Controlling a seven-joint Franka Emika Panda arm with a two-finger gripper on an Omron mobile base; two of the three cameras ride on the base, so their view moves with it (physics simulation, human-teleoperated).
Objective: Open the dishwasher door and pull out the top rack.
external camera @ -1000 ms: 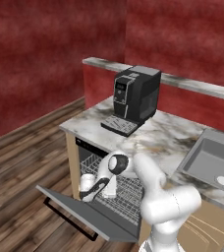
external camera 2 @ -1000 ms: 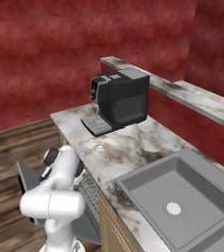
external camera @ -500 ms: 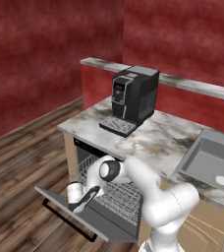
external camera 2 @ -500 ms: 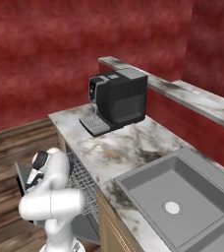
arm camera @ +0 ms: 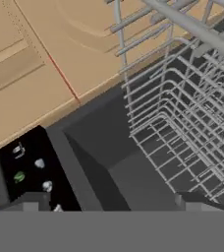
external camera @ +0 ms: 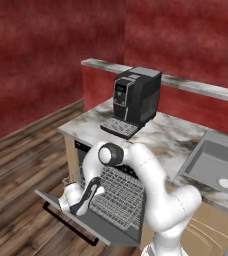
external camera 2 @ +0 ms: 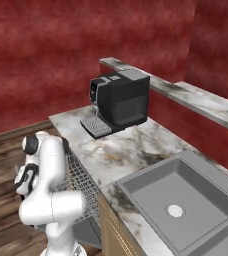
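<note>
1. Hand view, nearest first: the two dark fingertips (arm camera: pixel 30 201) stand wide apart at the bottom, with nothing between them, so the gripper (arm camera: pixel 111 202) is released and empty.
2. Past the fingertips lies the dishwasher's open cavity, its dark grey inner walls running away from the camera; a black control strip (arm camera: pixel 28 170) with small buttons sits at the cavity's top edge, to the left.
3. Over the door, to the right, hangs the rack (arm camera: pixel 182 118), a grid of thin pale wires, with tan cabinet fronts (arm camera: pixel 50 54) beside the cavity.
4. Left base view: the gripper (external camera: pixel 78 206) hangs low above the outer part of the door (external camera: pixel 66 212), which is dropped open to near level, its black bar handle (external camera: pixel 68 225) under the front edge.
5. The rack (external camera: pixel 118 195) is drawn out over the door, just beside the gripper, on the cavity side.
6. Behind the door, the marble counter (external camera: pixel 161 135) carries a black coffee machine (external camera: pixel 136 97) straight above the dishwasher opening.
7. Right of the door along the counter is a grey sink (external camera: pixel 213 167).
8. Right base view: the rack (external camera 2: pixel 81 182) juts out from under the counter (external camera 2: pixel 131 150) behind the white arm (external camera 2: pixel 51 190).
</note>
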